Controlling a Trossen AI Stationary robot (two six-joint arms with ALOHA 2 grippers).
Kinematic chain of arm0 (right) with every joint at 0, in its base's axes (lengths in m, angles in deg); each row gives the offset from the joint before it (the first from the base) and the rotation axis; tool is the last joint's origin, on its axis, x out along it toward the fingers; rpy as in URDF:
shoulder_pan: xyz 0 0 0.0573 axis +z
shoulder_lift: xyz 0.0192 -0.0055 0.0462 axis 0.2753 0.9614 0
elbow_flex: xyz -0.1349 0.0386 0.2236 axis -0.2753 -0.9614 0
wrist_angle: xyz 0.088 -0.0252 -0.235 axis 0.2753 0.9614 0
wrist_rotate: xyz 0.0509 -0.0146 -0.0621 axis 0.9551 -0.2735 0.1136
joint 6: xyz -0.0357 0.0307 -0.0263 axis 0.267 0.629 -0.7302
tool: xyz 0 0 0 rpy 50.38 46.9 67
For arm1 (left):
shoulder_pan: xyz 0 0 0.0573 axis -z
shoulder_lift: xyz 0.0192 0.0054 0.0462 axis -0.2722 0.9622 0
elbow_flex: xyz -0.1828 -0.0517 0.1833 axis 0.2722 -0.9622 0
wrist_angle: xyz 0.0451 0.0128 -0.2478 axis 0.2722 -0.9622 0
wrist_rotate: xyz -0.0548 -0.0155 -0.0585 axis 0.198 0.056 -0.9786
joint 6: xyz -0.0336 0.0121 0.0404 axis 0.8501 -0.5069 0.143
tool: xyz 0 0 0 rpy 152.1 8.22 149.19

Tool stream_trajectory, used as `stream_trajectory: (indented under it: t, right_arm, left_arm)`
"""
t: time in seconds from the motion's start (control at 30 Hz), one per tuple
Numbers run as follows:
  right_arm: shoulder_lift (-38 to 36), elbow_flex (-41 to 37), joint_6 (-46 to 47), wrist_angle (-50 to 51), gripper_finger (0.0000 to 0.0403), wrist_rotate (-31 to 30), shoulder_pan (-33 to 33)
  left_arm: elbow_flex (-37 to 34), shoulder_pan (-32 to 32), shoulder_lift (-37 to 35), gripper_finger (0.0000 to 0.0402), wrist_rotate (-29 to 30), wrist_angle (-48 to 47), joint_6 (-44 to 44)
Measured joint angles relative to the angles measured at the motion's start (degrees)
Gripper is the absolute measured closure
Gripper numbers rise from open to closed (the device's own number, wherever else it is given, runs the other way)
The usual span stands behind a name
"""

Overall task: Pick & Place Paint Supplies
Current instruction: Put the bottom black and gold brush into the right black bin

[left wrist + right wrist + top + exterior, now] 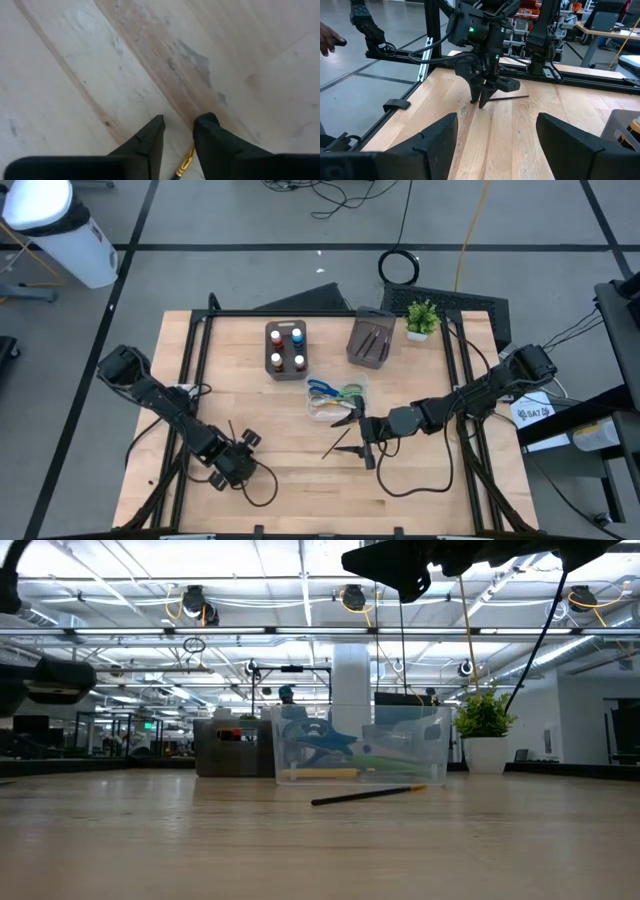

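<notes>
The left gripper (236,463) stood tips-down at the near-left part of the table (260,410), its two dark fingers (147,142) set a narrow gap apart and pressed to the wood, with a thin brush (184,164) showing between them by its gold ferrule; whether the fingers actually clamped it could not be told. In the right wrist view the same gripper (482,102) pointed straight down, and a dark brush (509,98) lay flat on the boards just behind it. The left arm ran from its base at the table's left edge diagonally inward, elbow low. The right gripper (352,420) hung above the table just beside the clear plastic box (336,396), fingers (432,135) spread wide and holding nothing, its arm stretched in from the right edge. A second brush (337,448) lay loose on the wood near the right gripper, between the two arms. Scissors with blue and green handles (335,390) lay inside the clear box. Four paint bottles (285,348) stood in a dark grey tray (285,328) at the far centre; a second grey tray (370,340) sat beside a small potted plant (422,317). A person's hand (330,37) showed beyond the table's edge.
</notes>
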Motion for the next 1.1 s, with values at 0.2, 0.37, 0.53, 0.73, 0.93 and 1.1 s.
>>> stream_trajectory:
  t: [0.2, 0.37, 0.53, 0.73, 0.93, 1.1]
  right_arm:
    - [0.0, 0.0, 0.0, 0.0, 0.0149, 0.0, 0.0]
    - [0.0, 0.0, 0.0, 0.0, 0.0149, 0.0, 0.0]
    - [0.0, 0.0, 0.0, 0.0, 0.0149, 0.0, 0.0]
    - [0.0, 0.0, 0.0, 0.0, 0.0149, 0.0, 0.0]
    - [0.0, 0.0, 0.0, 0.0, 0.0149, 0.0, 0.0]
    - [0.0, 0.0, 0.0, 0.0, 0.0149, 0.0, 0.0]
  left_arm:
    - [-0.2, -1.2, 0.1, 0.0309, 4.0, 5.2, -4.3]
    - [-0.2, -2.9, 0.3, 0.0311, 6.5, 8.4, -6.4]
    - [2.4, -3.8, 0.3, 0.0311, 7.6, 8.8, -4.2]
    - [4.8, -3.9, 0.3, 0.0311, 5.6, 6.7, -0.2]
    - [4.8, -5.5, 0.2, 0.0278, 12.2, 0.5, 14.4]
    - [4.8, -7.1, 0.2, 0.0221, 9.6, -1.2, 15.8]
